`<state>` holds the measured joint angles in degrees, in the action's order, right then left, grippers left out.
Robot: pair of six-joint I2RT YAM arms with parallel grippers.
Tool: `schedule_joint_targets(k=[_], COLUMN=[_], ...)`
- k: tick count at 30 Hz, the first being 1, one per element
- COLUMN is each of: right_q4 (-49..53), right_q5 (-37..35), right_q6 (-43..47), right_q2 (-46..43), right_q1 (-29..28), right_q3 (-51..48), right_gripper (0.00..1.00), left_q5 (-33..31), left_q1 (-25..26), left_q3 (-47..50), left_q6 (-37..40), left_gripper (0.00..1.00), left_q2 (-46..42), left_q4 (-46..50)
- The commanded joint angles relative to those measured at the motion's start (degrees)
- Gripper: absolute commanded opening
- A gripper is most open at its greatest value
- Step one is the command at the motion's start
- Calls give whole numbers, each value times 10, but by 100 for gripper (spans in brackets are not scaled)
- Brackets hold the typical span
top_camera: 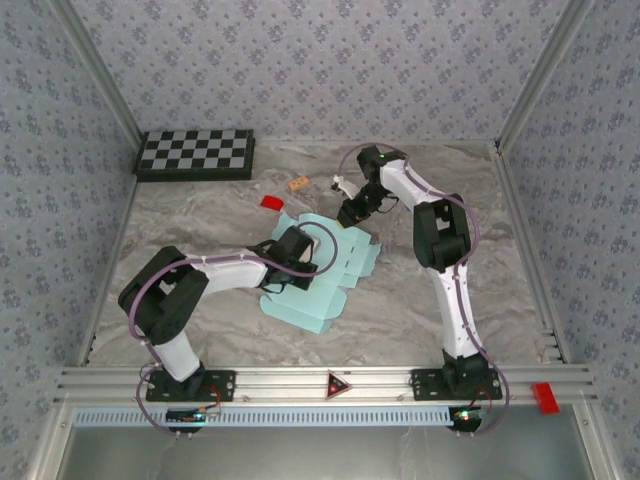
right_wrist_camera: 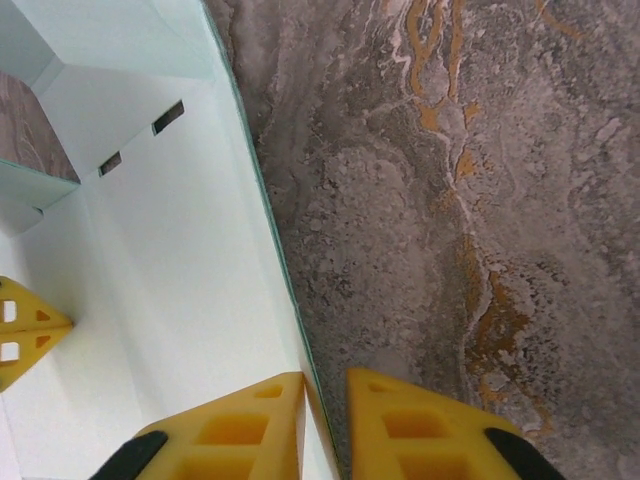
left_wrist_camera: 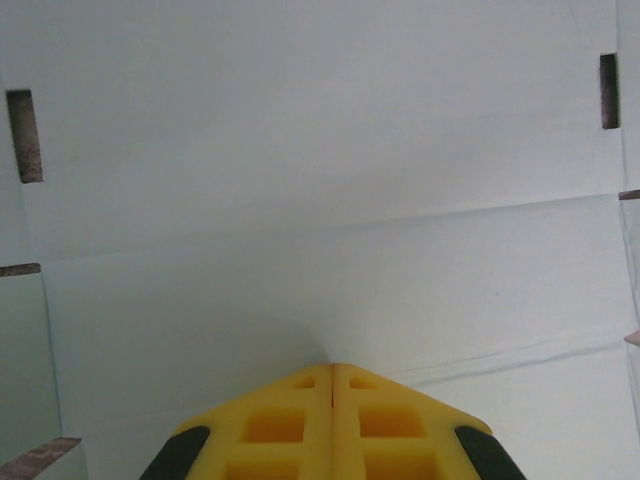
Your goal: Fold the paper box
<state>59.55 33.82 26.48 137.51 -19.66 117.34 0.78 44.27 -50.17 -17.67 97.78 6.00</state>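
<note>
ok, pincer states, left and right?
Left pincer: closed, tips against the box.
Right pincer: slightly open, straddling the box edge.

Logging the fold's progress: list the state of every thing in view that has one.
paper box: not yet folded up, spread on the table.
left end effector: shut, tips on the paper box.
right end effector: slightly open, jaws astride the paper box's edge.
checkerboard: lying flat, far-left corner.
red block: loose on the table, apart from the paper box.
</note>
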Motion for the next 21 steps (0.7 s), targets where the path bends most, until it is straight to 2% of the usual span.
schedule_joint_targets(k=[1, 6, 9, 16, 21], right_q4=[-19, -91, -112, -191, -246], right_q5=[-18, -56, -85, -181, -250], right_q6=[24, 56, 80, 105, 127], right_q2=[-48, -111, -137, -203, -239], right_q1=[-6, -10, -16, -30, -48], right_q3=[-28, -90, -112, -169, -210], right_gripper=[12, 2, 0, 0, 0], left_q5=[7, -19, -17, -1, 19], left_q1=[1, -5, -26, -65, -69], left_q3=[10, 10, 19, 69, 120], left_q6=[-10, -32, -55, -104, -134], left_gripper=[2, 26, 34, 45, 44], left_q2=[-13, -65, -90, -152, -174], left_q4=[33, 46, 56, 60, 33])
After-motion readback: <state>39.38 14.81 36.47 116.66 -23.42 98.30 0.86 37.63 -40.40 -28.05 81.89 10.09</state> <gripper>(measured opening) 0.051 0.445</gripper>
